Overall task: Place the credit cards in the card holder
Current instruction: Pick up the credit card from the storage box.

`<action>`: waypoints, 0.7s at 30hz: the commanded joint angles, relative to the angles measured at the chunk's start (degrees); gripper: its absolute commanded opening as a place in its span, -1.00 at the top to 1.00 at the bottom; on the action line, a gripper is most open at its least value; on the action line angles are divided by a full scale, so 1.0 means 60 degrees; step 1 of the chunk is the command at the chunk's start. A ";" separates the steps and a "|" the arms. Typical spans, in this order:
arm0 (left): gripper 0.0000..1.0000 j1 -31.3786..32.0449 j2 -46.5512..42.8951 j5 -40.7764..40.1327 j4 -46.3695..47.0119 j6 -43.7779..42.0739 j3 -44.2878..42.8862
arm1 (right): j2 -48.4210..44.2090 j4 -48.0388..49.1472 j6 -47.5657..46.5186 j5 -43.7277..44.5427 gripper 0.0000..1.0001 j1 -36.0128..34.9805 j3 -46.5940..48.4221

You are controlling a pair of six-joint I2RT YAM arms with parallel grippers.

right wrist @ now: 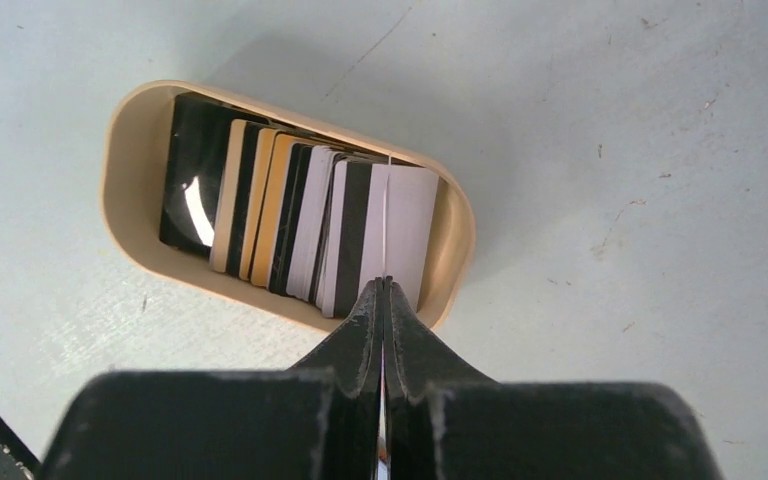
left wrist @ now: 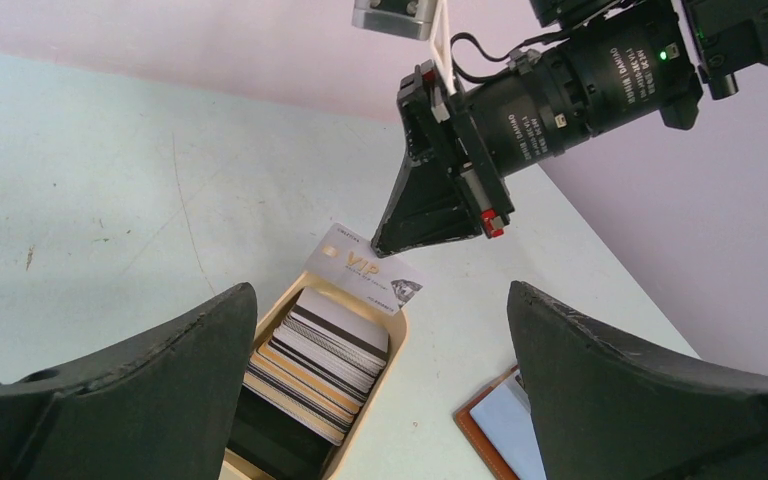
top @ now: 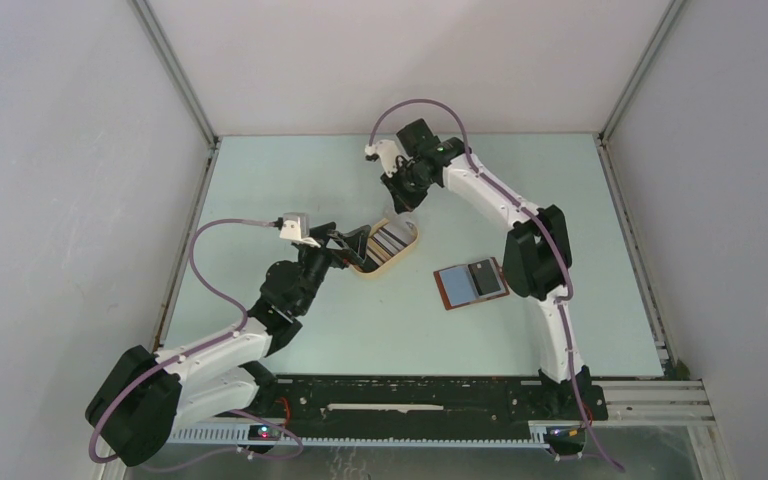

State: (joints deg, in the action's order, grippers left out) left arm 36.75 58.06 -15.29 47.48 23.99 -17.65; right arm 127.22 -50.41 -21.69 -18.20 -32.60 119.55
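Tray (right wrist: 120, 190): a tan oval dish on the pale table; it is the reference for every place below.
Credit cards (right wrist: 290, 215): packed on edge inside the tray and leaning like files. Faces are black, white and tan-orange, several with a dark stripe.
VIP card (left wrist: 360, 268): a pale card with gold "VIP" lettering, held tilted just above the tray's far end and clear of the stack.
Card holder (top: 472, 283): lies open and flat to the right of the tray, apart from it. It has a reddish-brown border, one pale blue panel and one dark panel.
Right arm: reaches from its base past the card holder, wrist pointing down over the tray's far end.
Right gripper (right wrist: 383, 290): jaws clenched on the VIP card's edge.
Left arm: folded low, forearm angled toward the tray's left end.
Left gripper (top: 357, 250): fingers (left wrist: 160, 380) spread wide and grasping nothing, poised at the tray's left end.
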 commanded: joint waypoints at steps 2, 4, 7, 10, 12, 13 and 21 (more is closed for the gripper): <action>-0.99 -0.0046 -0.0005 0.0064 0.0384 -0.0055 0.0158 | -0.0872 0.0152 0.0171 -0.0901 1.00 0.0165 -0.0083; -0.99 -0.0046 0.0024 0.0249 0.0436 -0.0117 0.0135 | -0.1035 0.0103 0.0236 -0.1226 1.00 0.0227 -0.0120; -1.00 -0.0061 0.0078 0.0567 0.0541 -0.0252 0.0103 | -0.1413 0.0053 0.0380 -0.1831 1.00 0.0334 -0.0309; -1.00 -0.0113 0.0008 0.1094 0.0785 -0.0400 0.0194 | -0.1937 0.0154 0.0525 -0.2637 1.00 0.0524 -0.0790; -1.00 -0.0179 -0.0126 0.1590 0.0924 -0.0277 0.0330 | -0.2354 0.0308 0.0658 -0.3329 1.00 0.0713 -0.1257; -0.99 -0.0209 -0.0194 0.1809 0.0925 -0.0145 0.0378 | -0.2669 0.0403 0.0717 -0.3651 1.00 0.0822 -0.1536; -1.00 -0.0266 -0.0650 0.4134 0.0979 0.1913 0.0545 | -0.5024 0.0992 0.0961 -0.5823 1.00 0.1718 -0.4557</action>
State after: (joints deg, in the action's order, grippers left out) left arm 35.44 55.70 0.80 50.11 28.25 -15.77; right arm 105.06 -46.78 -17.78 -43.99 -24.32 99.22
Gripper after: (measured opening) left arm 0.996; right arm 0.006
